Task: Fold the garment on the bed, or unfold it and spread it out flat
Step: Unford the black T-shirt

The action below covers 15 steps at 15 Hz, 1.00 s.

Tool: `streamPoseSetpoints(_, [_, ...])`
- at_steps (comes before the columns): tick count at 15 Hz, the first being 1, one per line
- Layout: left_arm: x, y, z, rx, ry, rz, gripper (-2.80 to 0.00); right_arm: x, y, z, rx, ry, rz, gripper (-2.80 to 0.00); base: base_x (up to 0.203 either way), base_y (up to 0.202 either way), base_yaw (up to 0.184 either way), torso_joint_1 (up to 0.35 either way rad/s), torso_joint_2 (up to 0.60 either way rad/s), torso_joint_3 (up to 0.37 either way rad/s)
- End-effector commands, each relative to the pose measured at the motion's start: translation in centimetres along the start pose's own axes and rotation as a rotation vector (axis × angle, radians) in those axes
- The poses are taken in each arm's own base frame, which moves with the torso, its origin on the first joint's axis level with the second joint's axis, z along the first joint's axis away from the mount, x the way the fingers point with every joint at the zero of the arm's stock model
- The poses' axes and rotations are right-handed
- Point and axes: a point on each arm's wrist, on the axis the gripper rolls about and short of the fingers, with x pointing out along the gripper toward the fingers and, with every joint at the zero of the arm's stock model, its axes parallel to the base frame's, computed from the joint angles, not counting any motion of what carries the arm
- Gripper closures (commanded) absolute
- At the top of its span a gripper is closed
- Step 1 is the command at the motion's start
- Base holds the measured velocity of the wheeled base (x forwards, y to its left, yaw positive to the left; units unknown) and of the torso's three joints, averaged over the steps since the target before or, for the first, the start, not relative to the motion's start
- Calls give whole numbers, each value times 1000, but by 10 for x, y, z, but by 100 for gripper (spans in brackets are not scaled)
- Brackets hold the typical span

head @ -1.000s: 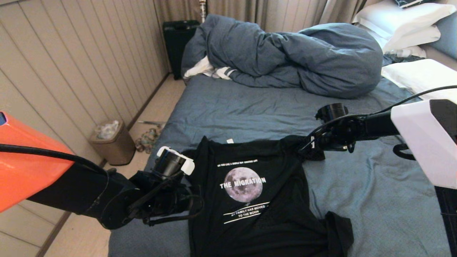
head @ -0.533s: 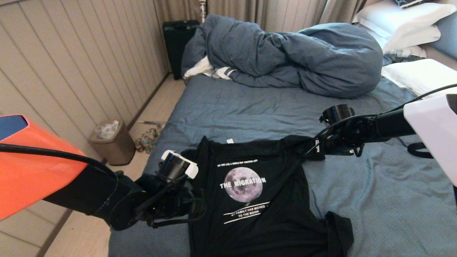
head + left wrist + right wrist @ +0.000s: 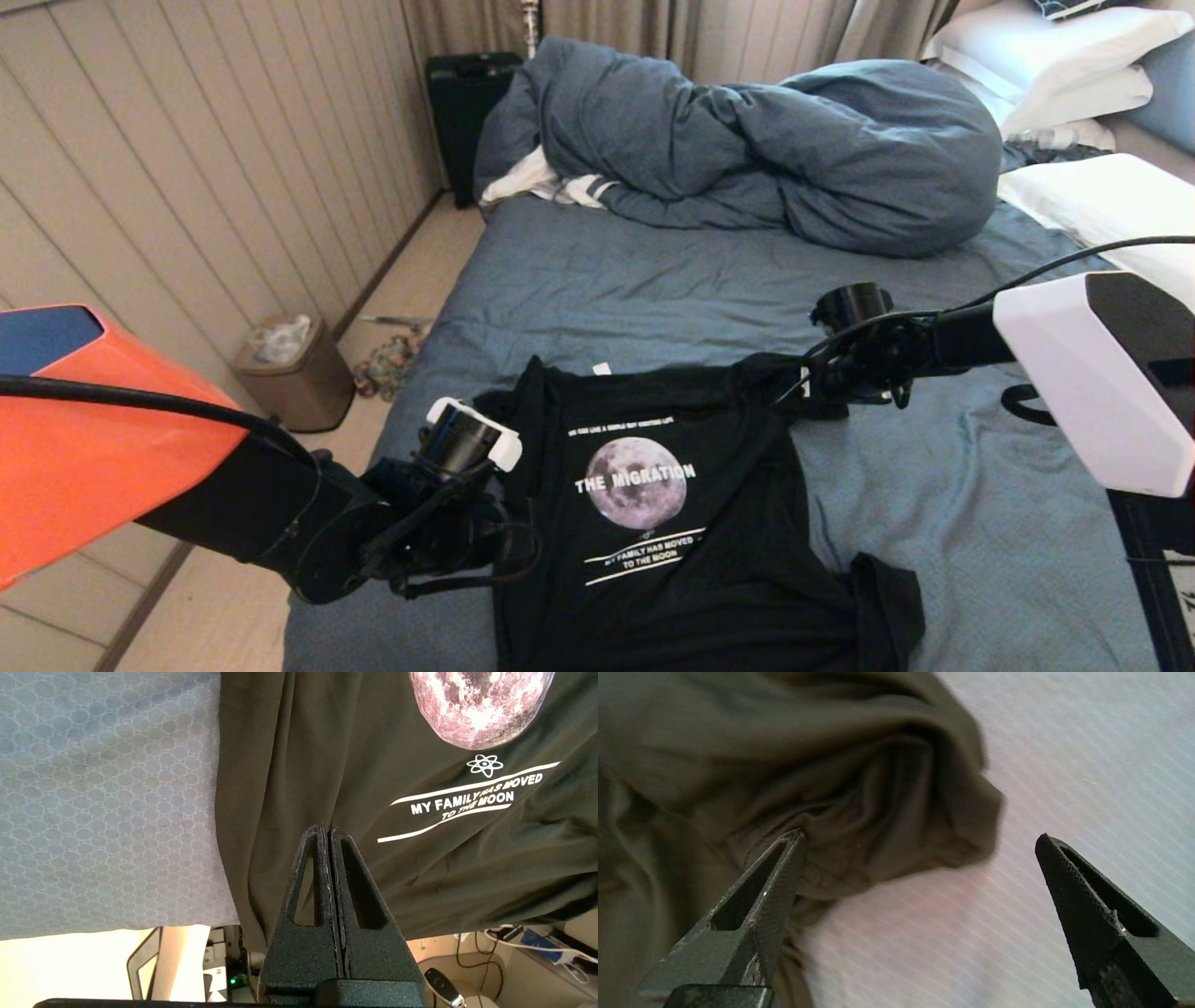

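Black cloth of the garment (image 3: 672, 523) is bunched by the wide-open right gripper (image 3: 920, 844). It might grab too much. The left gripper (image 3: 327, 830) is closed, apparently holding a thin bit of the cloth.

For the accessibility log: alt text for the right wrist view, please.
The right tool is open over a bunched fold of the black T-shirt, one finger against the cloth and the other over the bare blue-grey bed sheet.
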Motion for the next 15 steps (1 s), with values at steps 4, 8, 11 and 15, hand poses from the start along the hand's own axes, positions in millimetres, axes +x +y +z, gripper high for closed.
streamPoseSetpoints(4, [-1, 0, 1, -5, -5, 0, 0, 28, 7, -8, -11, 19, -3, -280, 0, 0, 0, 0, 0, 0])
streamPoseSetpoints(8, [1, 0, 0, -2, 0, 1, 0, 44, 6, -16, -15, 40, -11, 0, 0, 0, 0, 0, 0, 0])
streamPoseSetpoints(11, [1, 0, 0, -1, 0, 1, 0, 51, 9, -15, -2, 25, -9, 0, 0, 0, 0, 0, 0, 0])
streamPoseSetpoints(15, [1, 0, 0, -1, -1, 3, 0, 24, 2, 9, 17, -43, -13, 0, 0, 0, 0, 0, 0, 0])
